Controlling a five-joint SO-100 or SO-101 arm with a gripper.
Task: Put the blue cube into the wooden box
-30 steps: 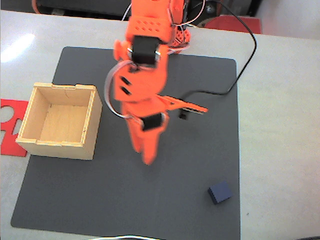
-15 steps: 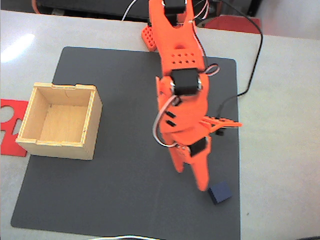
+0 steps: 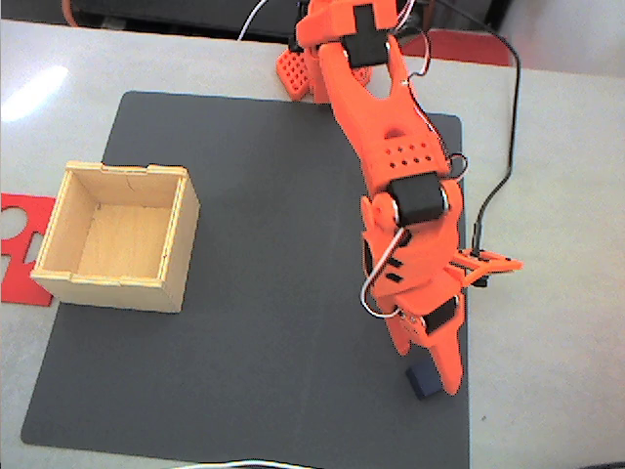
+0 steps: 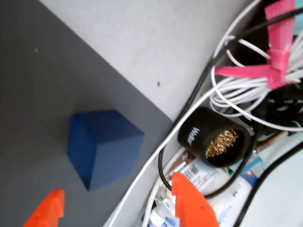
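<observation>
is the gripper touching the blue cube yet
Apart. In the wrist view the gripper is open, and dark mat shows between both orange fingertips and the blue cube.

Grey table (image 3: 557, 195) — dark mat (image 3: 264, 371), red cut-out (image 3: 18, 234) on it.

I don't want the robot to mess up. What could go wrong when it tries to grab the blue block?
The blue cube sits corner-on to the open end effector, so the fingertips might pinch its edges and twist it away. It also lies near the edge of the dark mat, close to loose white cables, so a nudge could push it off towards them. The wooden box is far across the mat.
</observation>
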